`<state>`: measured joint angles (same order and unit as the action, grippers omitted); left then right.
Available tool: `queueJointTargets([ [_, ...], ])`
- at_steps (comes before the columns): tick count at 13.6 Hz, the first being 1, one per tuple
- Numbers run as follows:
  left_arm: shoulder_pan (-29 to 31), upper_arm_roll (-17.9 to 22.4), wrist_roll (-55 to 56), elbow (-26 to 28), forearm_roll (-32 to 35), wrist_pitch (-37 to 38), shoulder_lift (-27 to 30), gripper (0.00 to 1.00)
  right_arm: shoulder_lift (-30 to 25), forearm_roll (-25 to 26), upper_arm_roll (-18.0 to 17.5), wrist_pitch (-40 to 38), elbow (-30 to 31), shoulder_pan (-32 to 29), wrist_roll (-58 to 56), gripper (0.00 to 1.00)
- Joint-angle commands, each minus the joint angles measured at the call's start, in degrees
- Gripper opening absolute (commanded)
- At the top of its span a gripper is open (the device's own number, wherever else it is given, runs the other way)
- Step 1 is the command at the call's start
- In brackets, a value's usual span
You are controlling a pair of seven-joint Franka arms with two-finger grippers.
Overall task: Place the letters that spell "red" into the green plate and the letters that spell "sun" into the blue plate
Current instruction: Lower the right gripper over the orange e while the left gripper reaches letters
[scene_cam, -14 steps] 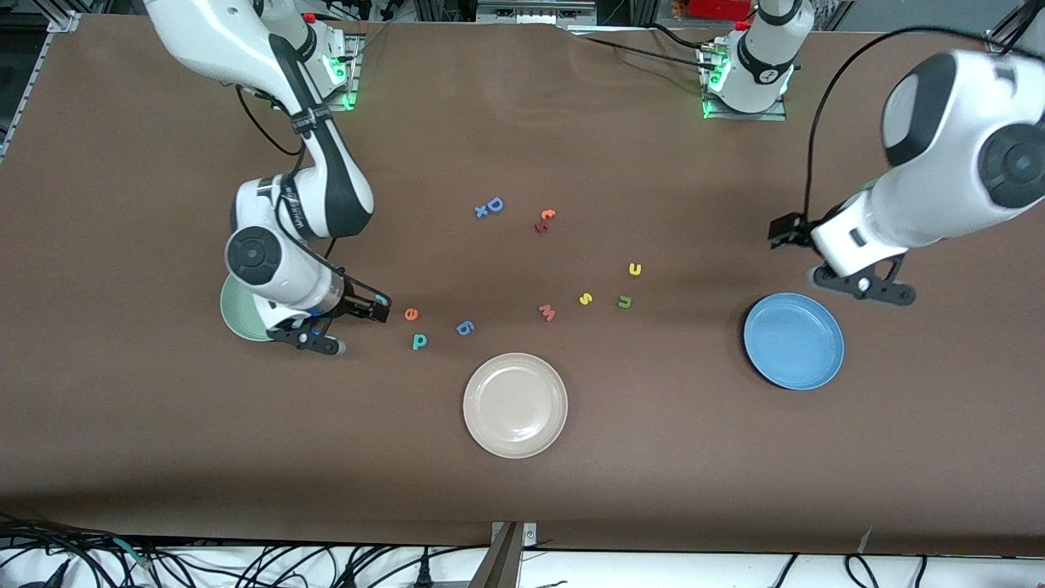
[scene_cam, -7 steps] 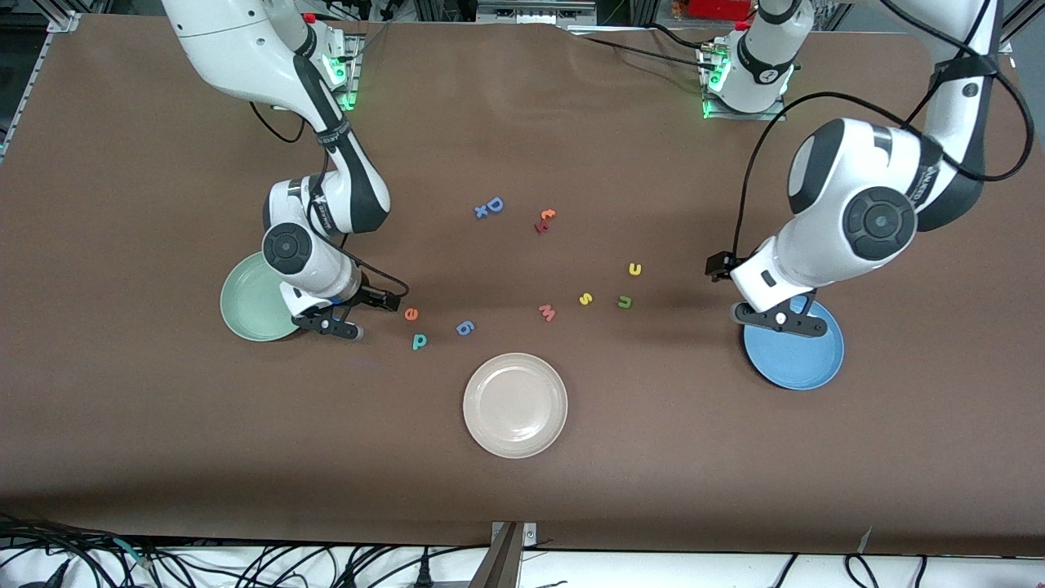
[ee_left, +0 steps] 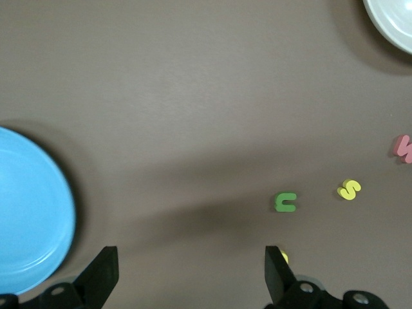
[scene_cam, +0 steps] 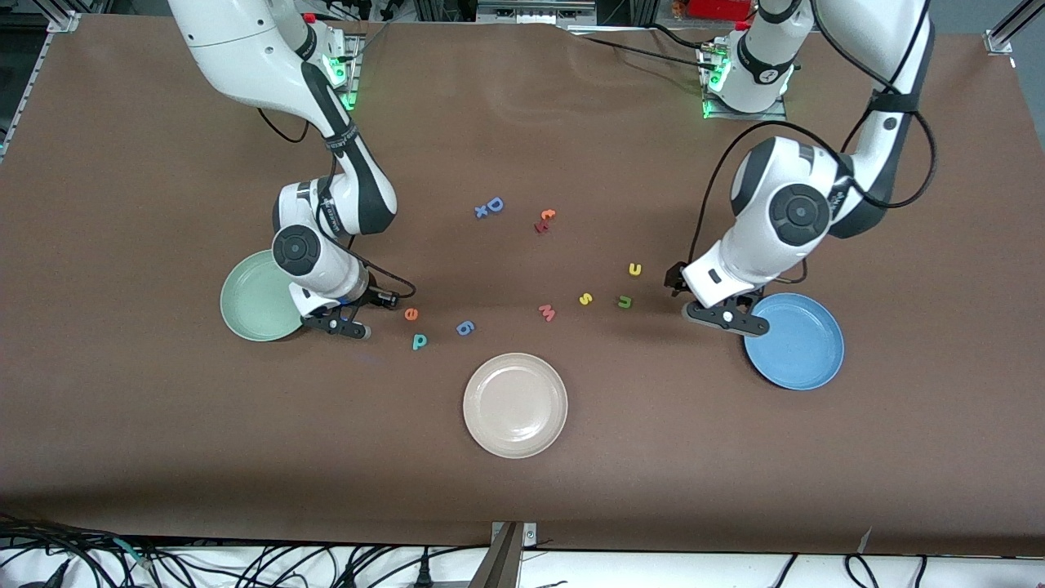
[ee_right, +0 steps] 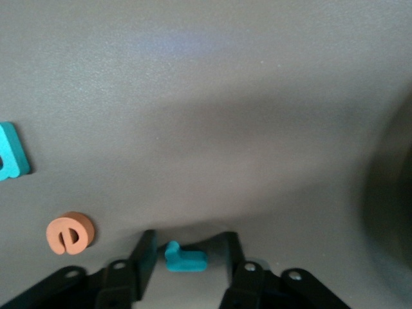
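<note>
The right pincer [ee_right: 187,257] is set low on the worktop [scene_cam: 131,163] beside the green plate [scene_cam: 249,306], its fingers partly closed around the teal r [ee_right: 185,257] without visibly gripping it. The left pincer [ee_left: 190,267] is held wide open and empty over bare worktop between the blue plate [scene_cam: 800,347] and the green n [ee_left: 285,202].

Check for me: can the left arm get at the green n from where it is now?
Probably yes. The left gripper hangs open between the blue plate and the green n. Bare table lies between them; only the yellow u and yellow s sit close by.
</note>
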<state>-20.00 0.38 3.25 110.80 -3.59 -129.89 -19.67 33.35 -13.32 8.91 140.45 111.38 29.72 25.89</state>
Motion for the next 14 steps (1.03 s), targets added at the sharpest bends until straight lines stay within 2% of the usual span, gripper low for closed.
queueJointTargets([
  [1, -0.31, -2.22, 0.96, 5.11, -0.54, -6.40, 1.47, 1.00, 0.40, -2.57, -0.21, 1.40, 0.50, 0.17, -0.67, 0.46],
  [3, -1.27, -2.75, 1.58, 9.50, -0.54, -12.98, 1.39, 1.00, 0.49, -2.85, -0.29, 1.58, 0.42, 0.17, -0.67, 0.42],
  [6, -3.55, -2.84, 3.60, 13.30, -0.45, -18.29, 0.51, 1.00, 0.49, -3.20, -0.29, 1.58, 0.42, 0.17, -0.67, 0.12],
  [7, -3.82, -2.84, 3.69, 13.39, -0.45, -18.29, -0.02, 1.00, 0.49, -3.98, -0.21, 1.58, 0.42, 0.17, -0.67, 0.07],
  [8, -4.43, -2.75, 3.69, 13.48, -0.45, -18.29, -0.37, 1.00, 0.67, -4.08, -0.29, 1.58, 0.33, 0.17, -0.67, 0.04],
  [12, -5.93, -2.75, 3.69, 14.00, 1.21, -19.34, -2.74, 1.00, 0.84, -4.17, -0.21, 1.32, 0.15, 0.25, -0.58, 0.04],
  [14, -6.02, -2.75, 3.78, 16.10, 2.36, -21.88, -2.83, 1.00, 0.41, -4.17, -0.29, 0.79, 0.15, 0.34, 2.04, 0.04],
])
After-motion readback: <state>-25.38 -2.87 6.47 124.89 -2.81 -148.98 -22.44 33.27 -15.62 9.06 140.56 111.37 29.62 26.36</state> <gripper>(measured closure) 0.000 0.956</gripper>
